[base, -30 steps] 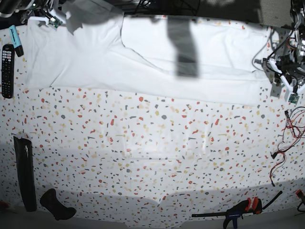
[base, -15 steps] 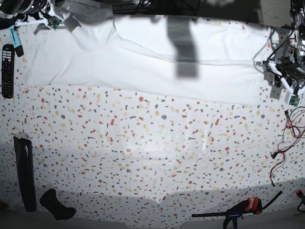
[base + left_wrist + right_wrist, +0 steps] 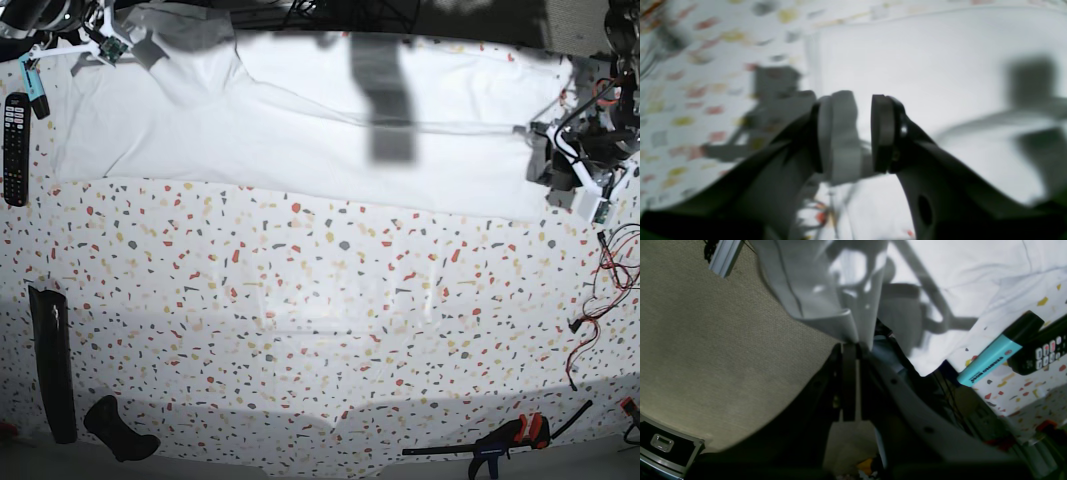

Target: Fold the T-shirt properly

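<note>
The white T-shirt point(image 3: 300, 130) lies spread along the table's far edge, with one layer folded over its upper part. At the far left corner my right gripper point(image 3: 105, 45) is shut on a hem of the shirt. In the right wrist view the fabric point(image 3: 826, 290) hangs straight up out of the closed right gripper point(image 3: 850, 350). My left gripper point(image 3: 562, 168) hovers at the shirt's right end. In the left wrist view the left gripper point(image 3: 865, 133) shows a gap between its fingers, nothing in it, and the shirt point(image 3: 940, 66) below.
A black remote point(image 3: 15, 135) and a teal highlighter point(image 3: 33, 80) lie at the left edge by the right gripper. Two black objects point(image 3: 52, 365) sit at the front left, a clamp point(image 3: 505, 440) at the front right, and red wires point(image 3: 600, 300) along the right edge.
The right gripper has drawn the shirt's corner a little further left and back, shifting the folded layer. The left gripper has moved left, onto the shirt's right end.
</note>
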Motion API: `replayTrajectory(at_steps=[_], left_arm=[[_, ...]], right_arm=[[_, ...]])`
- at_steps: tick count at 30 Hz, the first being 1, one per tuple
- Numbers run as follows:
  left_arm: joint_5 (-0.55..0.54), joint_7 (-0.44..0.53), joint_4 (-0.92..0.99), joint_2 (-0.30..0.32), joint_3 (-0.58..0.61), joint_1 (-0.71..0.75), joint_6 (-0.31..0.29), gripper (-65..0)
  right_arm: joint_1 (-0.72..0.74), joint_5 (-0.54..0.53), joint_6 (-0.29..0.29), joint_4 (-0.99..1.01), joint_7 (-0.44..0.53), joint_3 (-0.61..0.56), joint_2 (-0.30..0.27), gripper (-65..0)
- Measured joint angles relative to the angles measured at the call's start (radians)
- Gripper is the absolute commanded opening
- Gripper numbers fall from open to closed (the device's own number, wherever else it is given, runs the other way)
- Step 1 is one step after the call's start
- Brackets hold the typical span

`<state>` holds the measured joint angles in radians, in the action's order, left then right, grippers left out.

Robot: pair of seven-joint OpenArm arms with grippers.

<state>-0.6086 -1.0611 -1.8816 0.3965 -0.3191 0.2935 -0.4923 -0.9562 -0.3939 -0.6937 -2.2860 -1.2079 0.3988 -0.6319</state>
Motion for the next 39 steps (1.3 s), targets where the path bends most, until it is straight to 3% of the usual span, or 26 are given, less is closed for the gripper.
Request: replayTrajectory(at_steps=[2,6,11,15,21,26,31,35,39], left_arm=[[-0.013,-0.047,0.0,0.0,0.0,0.004,-0.01,-45.8],[-0.013,-0.029,0.0,0.003,0.0,0.066,-0.013,-45.8],[0.03,0.116,0.0,0.0,0.0,0.147,-0.013,-45.8],[0.118,0.145,0.002,0.002,0.0,0.141,-0.013,-45.8],[0.162,0.172,0.127,-0.027,0.0,0.138,-0.013,-45.8],[0.181,0.252,0.232,-0.036,-0.005,0.13,-0.027,-45.8],[0.172,0.262,0.242,-0.037,-0.007,0.13,-0.032,-45.8],[0.171,0.249,0.241,-0.036,-0.007,0.127,-0.032,-45.8],[0.171,0.24,0.241,-0.036,-0.007,0.124,-0.032,-45.8]], right_arm=[[0.0,0.0,0.0,0.0,0.0,0.0,0.0,-65.0],[0.0,0.0,0.0,0.0,0.0,0.0,0.0,-65.0],[0.0,0.0,0.0,0.0,0.0,0.0,0.0,-65.0],[0.0,0.0,0.0,0.0,0.0,0.0,0.0,-65.0],[0.0,0.0,0.0,0.0,-0.001,0.0,0.0,-65.0],[0.0,-0.002,0.0,0.001,-0.001,0.0,-0.001,-65.0],[0.037,-0.124,0.0,0.001,0.007,0.0,-0.005,-65.0],[0.138,-0.141,0.0,0.002,0.045,0.0,-0.006,-65.0],[0.246,-0.16,0.08,0.002,0.07,0.0,0.006,-65.0]])
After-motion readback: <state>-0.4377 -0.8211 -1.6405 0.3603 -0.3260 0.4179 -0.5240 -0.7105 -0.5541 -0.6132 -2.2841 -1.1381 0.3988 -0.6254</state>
